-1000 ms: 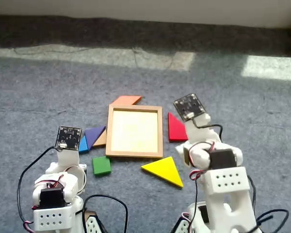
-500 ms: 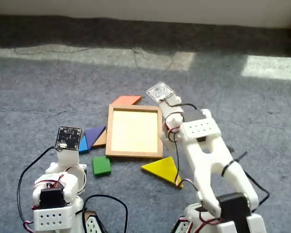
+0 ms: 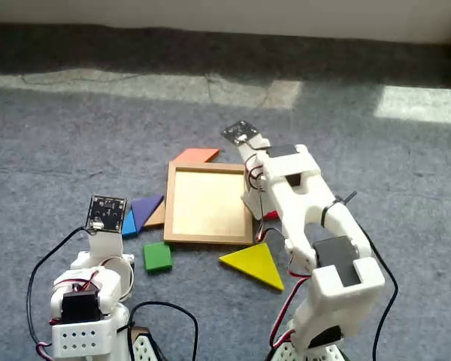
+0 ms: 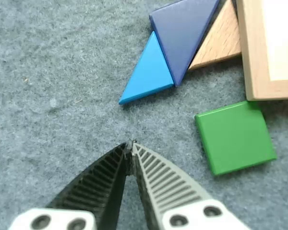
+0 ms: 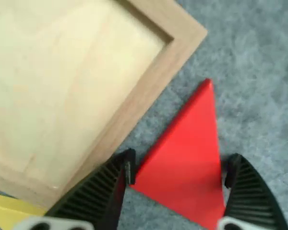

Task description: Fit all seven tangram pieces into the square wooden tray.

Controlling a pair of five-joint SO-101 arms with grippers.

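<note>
Wide open, the right pincer (image 5: 180,167) straddles the broad end of the red triangle (image 5: 187,139), one ribbed black finger at each side. I can't tell whether either finger touches it, and it has hold of nothing. The red triangle lies flat on the grey carpet (image 3: 60,150) just beside the right edge of the tray (image 3: 208,167), its point aimed away from the arm.

The tray is a square of light wood, a pale smooth floor inside a slightly darker raised rim, lying flat between the two arms.

The left pincer (image 4: 131,148) is closed tight, tips together, holding nothing. It hangs over bare carpet near the green square (image 4: 235,136), which sits close to the tray's near left corner.

Beyond it a light blue triangle (image 4: 149,72) lies edge to edge with a larger dark blue triangle (image 4: 187,28), and a plain wood-coloured piece (image 4: 221,40) is wedged between that one and the tray's left edge.

An orange piece (image 3: 196,156) lies against the tray's far edge. The big yellow triangle (image 3: 255,263) lies near the near right corner, beside the right arm.
</note>
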